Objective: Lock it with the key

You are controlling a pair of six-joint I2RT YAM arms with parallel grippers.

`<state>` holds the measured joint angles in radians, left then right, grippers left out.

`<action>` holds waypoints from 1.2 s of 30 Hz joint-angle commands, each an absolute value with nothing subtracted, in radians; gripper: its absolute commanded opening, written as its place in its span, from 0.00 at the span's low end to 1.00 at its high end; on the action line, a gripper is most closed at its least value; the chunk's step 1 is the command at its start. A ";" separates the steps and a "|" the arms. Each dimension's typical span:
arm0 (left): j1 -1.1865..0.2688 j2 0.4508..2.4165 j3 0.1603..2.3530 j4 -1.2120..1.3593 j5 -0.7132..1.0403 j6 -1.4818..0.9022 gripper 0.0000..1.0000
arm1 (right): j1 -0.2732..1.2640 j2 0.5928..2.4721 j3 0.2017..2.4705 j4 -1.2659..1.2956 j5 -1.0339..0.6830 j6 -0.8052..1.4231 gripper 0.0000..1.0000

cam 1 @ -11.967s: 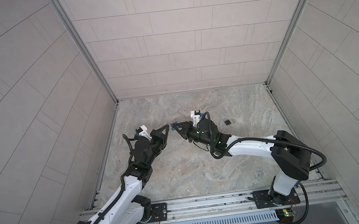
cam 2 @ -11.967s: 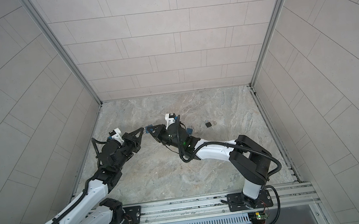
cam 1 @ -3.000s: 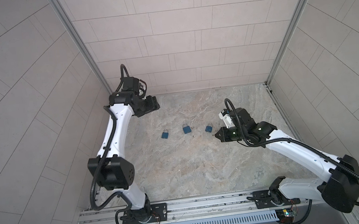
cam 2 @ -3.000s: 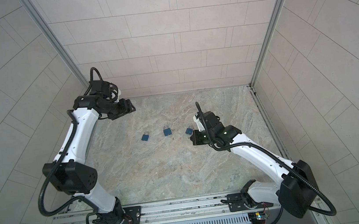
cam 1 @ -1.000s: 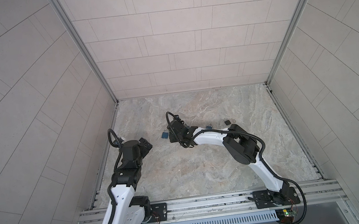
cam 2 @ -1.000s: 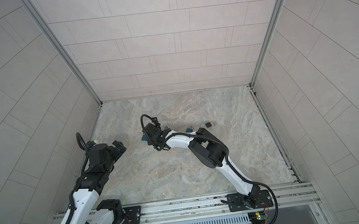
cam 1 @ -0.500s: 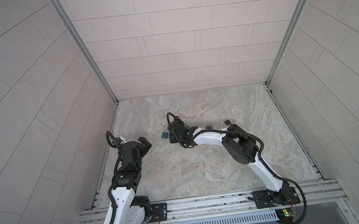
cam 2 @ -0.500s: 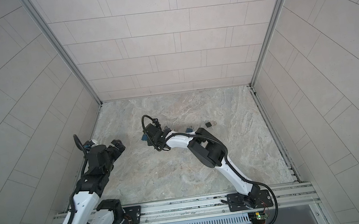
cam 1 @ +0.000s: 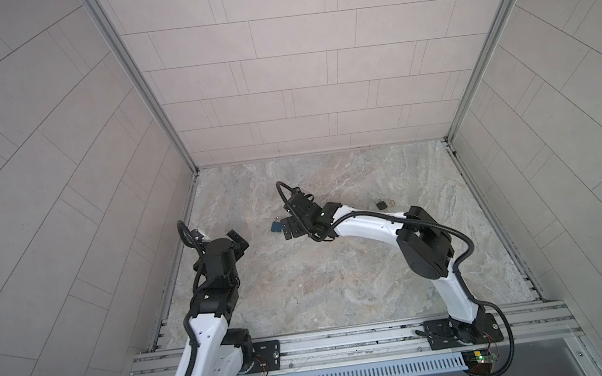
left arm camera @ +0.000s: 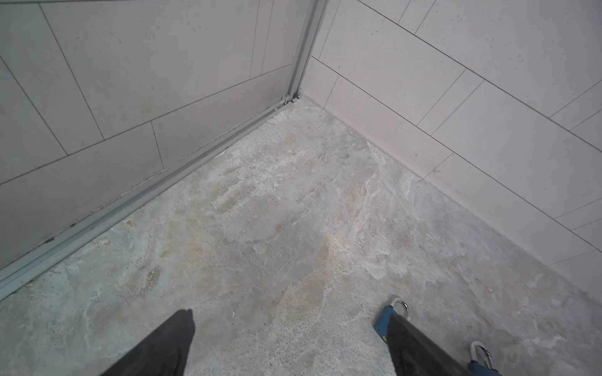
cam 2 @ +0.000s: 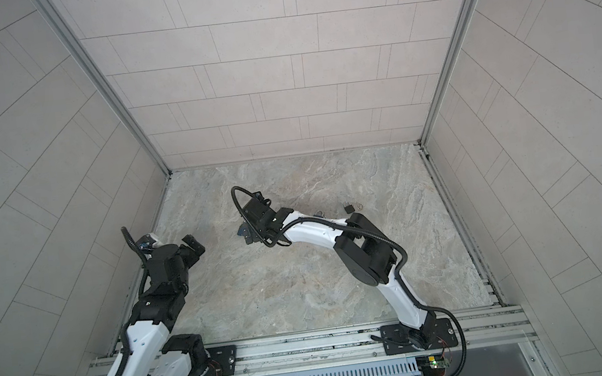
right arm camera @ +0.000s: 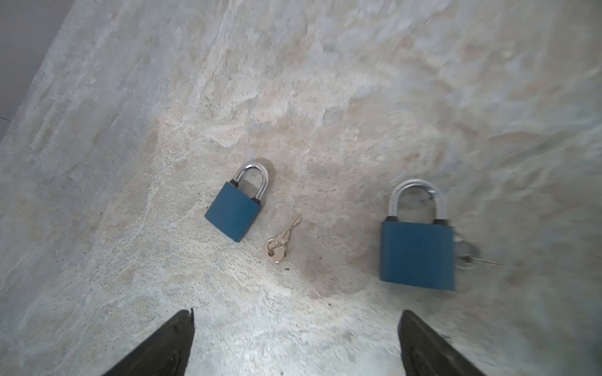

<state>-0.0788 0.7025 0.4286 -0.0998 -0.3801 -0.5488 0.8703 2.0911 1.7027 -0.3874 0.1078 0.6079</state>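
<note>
In the right wrist view two blue padlocks lie flat on the stone floor, shackles closed. The smaller-looking one (right arm camera: 233, 216) has a loose brass key (right arm camera: 281, 241) beside it. The nearer padlock (right arm camera: 417, 257) is blurred, with a second key (right arm camera: 469, 257) at its edge; whether it sits in the lock I cannot tell. My right gripper (right arm camera: 296, 325) hovers open just short of them, holding nothing. In a top view it (cam 1: 285, 230) reaches across beside a blue padlock (cam 1: 276, 225). My left gripper (cam 1: 238, 240) is open and empty near the left wall; one finger (left arm camera: 417, 345) hides part of a padlock (left arm camera: 382, 319).
A third, darker-looking padlock (cam 1: 380, 203) with a small key (cam 1: 392, 203) lies further right, behind the right arm's forearm (cam 1: 365, 226). Tiled walls close in the floor on three sides, with a metal rail (left arm camera: 130, 201) along the left wall.
My right gripper has gone from shut to wide open beside the padlocks. The left arm has drawn back slightly towards the left wall, still open.
</note>
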 commanded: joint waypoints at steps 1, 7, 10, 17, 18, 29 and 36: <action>-0.073 0.755 0.412 0.045 -0.458 -0.444 1.00 | 0.841 1.987 1.704 -0.515 0.148 0.517 0.99; -0.073 0.874 0.403 0.158 -0.536 -0.367 1.00 | 0.733 1.794 1.543 -0.474 0.077 0.468 1.00; -0.074 0.955 0.354 0.324 -0.558 -0.301 1.00 | 0.662 1.679 1.436 -0.435 0.077 0.472 1.00; -0.078 1.134 0.334 0.518 -0.501 -0.194 1.00 | 0.534 1.397 1.169 -0.324 0.135 0.342 0.99; -0.077 1.139 0.318 0.562 -0.484 -0.190 1.00 | 0.527 1.363 1.153 -0.331 0.164 0.302 0.99; -0.079 1.327 0.272 0.870 -0.381 -0.082 1.00 | 0.298 1.206 0.894 -0.186 0.317 0.199 1.00; -0.085 1.316 0.298 0.826 -0.393 -0.047 1.00 | 0.159 1.089 0.598 0.094 0.404 0.159 1.00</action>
<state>-0.0811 1.3231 0.2909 0.7635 -0.3786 -0.0853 0.1635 1.1458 0.6735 -0.0837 0.2962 0.2020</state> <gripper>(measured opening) 0.999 0.996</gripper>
